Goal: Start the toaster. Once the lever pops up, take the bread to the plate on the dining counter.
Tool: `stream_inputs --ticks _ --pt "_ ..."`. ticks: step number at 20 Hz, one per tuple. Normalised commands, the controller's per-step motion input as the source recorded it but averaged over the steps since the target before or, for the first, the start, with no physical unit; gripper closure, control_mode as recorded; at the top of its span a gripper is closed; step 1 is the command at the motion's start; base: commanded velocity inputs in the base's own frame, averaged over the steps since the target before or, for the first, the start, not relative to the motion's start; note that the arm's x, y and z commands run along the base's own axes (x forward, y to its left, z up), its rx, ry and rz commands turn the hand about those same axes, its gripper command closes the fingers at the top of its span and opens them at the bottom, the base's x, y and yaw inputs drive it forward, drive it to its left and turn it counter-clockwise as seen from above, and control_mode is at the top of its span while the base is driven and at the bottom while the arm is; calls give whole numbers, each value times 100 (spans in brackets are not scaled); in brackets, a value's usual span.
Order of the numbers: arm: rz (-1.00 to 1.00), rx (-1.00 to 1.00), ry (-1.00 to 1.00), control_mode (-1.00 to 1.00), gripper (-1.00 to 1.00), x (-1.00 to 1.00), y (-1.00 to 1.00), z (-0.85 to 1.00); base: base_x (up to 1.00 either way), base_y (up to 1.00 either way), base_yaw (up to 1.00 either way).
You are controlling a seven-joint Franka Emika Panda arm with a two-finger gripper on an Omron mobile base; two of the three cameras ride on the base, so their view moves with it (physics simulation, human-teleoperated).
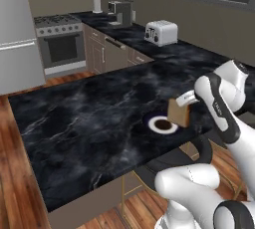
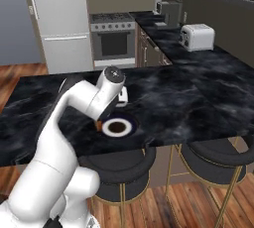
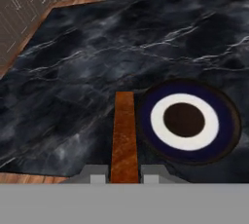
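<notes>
thin tan bread [image 3: 124,138], round ringed plate [image 3: 187,120]

Flat, even rendered light, fairly dim, no clear source. Dining counter [image 1: 89,113] marble shows pale sheen patches, no hard glare. Soft shadow under the stools [image 2: 124,165] and below the counter's near edge. All views low-res, slightly soft; hand view blurs toward its far corners. No edge distortion.
</notes>
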Motion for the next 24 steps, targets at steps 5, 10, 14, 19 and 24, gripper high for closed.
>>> stream_inputs --ticks 5,10,14,19,24 --pt "13 0 0 -100 100 23 -8 -45 0 0 0" --pt "6 0 -2 -100 100 22 -5 -34 0 0 0" --pt "2 0 -1 -100 100 22 -5 -37 0 0 0" --pt "2 0 0 -100 100 23 -3 -25 0 0 0" --pt "2 1 0 -100 100 27 0 -18 0 0 0"
